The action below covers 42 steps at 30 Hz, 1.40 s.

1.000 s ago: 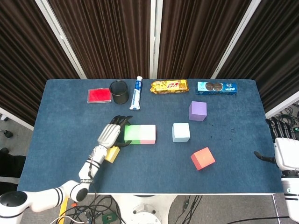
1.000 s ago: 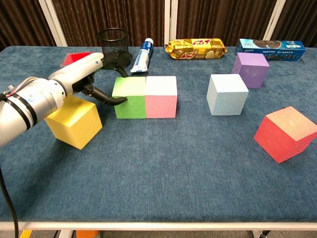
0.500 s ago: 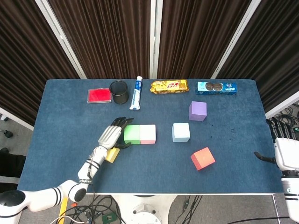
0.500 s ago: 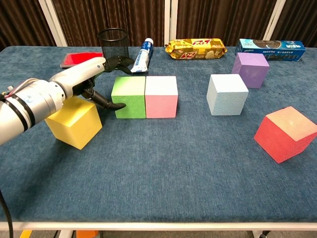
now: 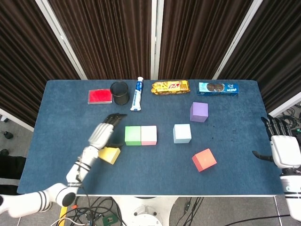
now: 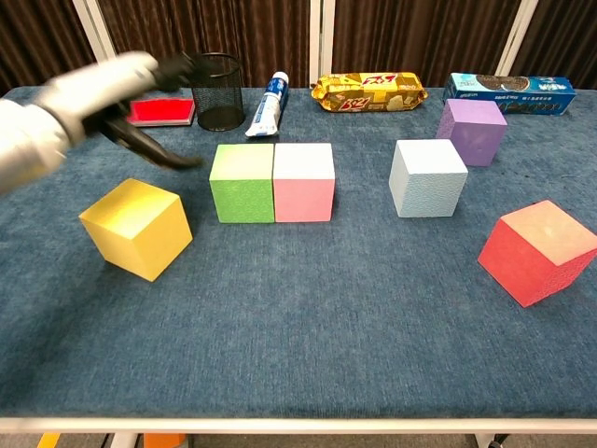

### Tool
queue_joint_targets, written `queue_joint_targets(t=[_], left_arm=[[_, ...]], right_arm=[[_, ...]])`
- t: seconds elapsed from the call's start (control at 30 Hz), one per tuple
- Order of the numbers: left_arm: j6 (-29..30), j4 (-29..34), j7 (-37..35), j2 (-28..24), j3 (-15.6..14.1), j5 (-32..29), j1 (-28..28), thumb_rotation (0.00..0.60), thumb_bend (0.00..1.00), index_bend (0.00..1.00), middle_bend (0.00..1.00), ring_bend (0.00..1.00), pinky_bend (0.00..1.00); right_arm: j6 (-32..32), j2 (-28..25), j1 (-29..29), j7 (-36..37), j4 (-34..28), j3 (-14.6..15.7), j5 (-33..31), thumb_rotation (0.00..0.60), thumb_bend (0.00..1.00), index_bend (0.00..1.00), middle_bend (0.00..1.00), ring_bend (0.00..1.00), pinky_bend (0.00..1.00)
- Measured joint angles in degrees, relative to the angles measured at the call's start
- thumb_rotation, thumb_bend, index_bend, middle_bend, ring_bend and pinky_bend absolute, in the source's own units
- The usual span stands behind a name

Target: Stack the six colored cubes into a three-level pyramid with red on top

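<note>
1. The left hand hangs left of centre, fingers spread and holding nothing, above the yellow cube.
2. The right hand waits open at the right edge.
3. A second ago the left hand touched the green cube; it has since lifted away.
4. Green sits against the pink cube; the red cube lies lower right on the blue table, before dark curtains.
</note>
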State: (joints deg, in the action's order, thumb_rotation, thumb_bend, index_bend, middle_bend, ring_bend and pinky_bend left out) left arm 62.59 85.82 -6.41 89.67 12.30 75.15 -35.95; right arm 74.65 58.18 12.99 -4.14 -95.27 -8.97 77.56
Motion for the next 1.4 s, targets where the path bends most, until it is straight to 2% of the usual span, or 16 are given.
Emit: queue_joint_targets(t=[0.17, 0.33, 0.5, 0.7, 1.0, 1.1, 1.33, 1.4], left_arm=[[5.7, 3.7, -0.6, -8.4, 0.2, 1.2, 3.9, 0.600, 0.18, 0.07, 0.08, 0.00, 0.05], [6.9, 3.3, 0.9, -16.5, -2.6, 2.8, 8.2, 0.600, 0.18, 0.07, 0.08, 0.00, 0.05], [8.6, 2.3, 1.6, -18.8, -5.3, 2.9, 11.8, 0.600, 0.18, 0.07, 0.08, 0.00, 0.05], [9.4, 2.3, 0.6, -20.1, -6.1, 2.5, 13.8, 0.600, 0.18, 0.07, 0.08, 0.00, 0.05], [9.4, 1.4, -2.6, -20.4, -6.3, 3.1, 14.8, 0.600, 0.18, 0.07, 0.08, 0.00, 0.05], [9.7, 0.5, -1.9, -19.8, -6.2, 3.1, 14.9, 0.600, 0.18, 0.07, 0.08, 0.00, 0.05], [9.3, -0.8, -1.3, -18.8, -6.1, 2.7, 15.1, 0.600, 0.18, 0.08, 0.08, 0.00, 0.05], [9.1, -1.0, -1.5, -18.6, -6.0, 2.5, 15.2, 0.600, 0.18, 0.08, 0.08, 0.00, 0.05]], right_arm=[[-5.6, -0.6, 3.9, -0.6, -1.1, -0.6, 0.4, 0.600, 0.00, 0.00, 0.00, 0.00, 0.00], [-15.3, 0.7, 11.1, 0.1, -0.6, -2.1, -0.3, 0.600, 0.00, 0.00, 0.00, 0.00, 0.00], [-25.6, 6.1, 20.6, 1.1, 2.8, -3.8, -1.6, 0.600, 0.00, 0.00, 0.00, 0.00, 0.00], [-32.9, 13.1, 28.0, -0.7, 7.0, -4.3, -4.5, 0.600, 0.00, 0.00, 0.03, 0.00, 0.00], [-35.8, 16.3, 31.7, -7.7, 10.4, -2.3, -10.6, 0.600, 0.02, 0.00, 0.15, 0.00, 0.00], [-35.1, 17.6, 32.0, -7.2, 11.4, -2.1, -10.7, 0.600, 0.02, 0.00, 0.19, 0.00, 0.00], [-34.9, 20.9, 32.8, -3.5, 14.8, -1.2, -8.3, 0.600, 0.02, 0.00, 0.19, 0.00, 0.00], [-34.6, 21.4, 33.0, -2.9, 15.2, -1.0, -7.7, 0.600, 0.03, 0.00, 0.23, 0.00, 0.00]])
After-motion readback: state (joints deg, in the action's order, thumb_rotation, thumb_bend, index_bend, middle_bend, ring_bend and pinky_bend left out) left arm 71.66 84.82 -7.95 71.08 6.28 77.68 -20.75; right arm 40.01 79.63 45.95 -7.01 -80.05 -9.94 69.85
